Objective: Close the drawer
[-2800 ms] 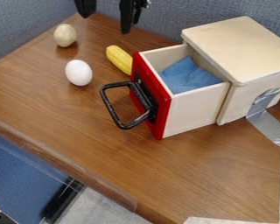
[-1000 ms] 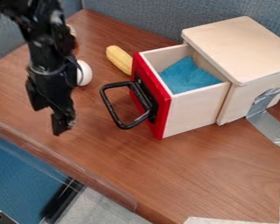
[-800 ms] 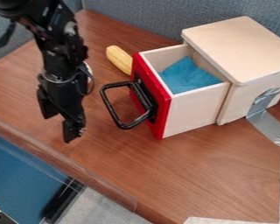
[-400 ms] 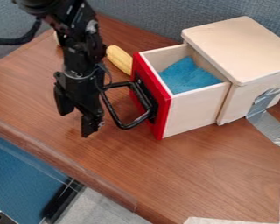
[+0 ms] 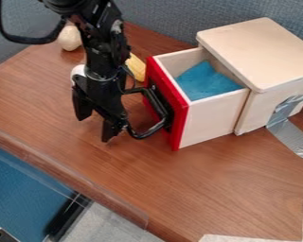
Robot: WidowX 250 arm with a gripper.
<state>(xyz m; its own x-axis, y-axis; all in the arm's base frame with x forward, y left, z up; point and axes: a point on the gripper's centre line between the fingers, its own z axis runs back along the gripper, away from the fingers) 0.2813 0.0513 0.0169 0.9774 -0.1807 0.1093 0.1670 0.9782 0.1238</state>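
Note:
My gripper (image 5: 95,128) hangs over the table just left of the drawer, its two fingers spread apart with nothing seen between them. Its right side meets the black handle (image 5: 138,135) in the view. The drawer (image 5: 213,116) stands pulled out of the pale wooden box (image 5: 262,52), its red front (image 5: 179,108) facing left. A blue cloth (image 5: 204,81) lies inside the drawer.
Behind the arm are a yellow corn-like object (image 5: 137,67), a white egg (image 5: 77,71) partly covered, and a beige round object (image 5: 70,38). Silver tape (image 5: 292,135) runs from the box's side to the table (image 5: 198,189).
The gripper came in from the top, swung down to the left, then moved right up to the handle. Since the last earlier frame the drawer front has shifted very slightly right.

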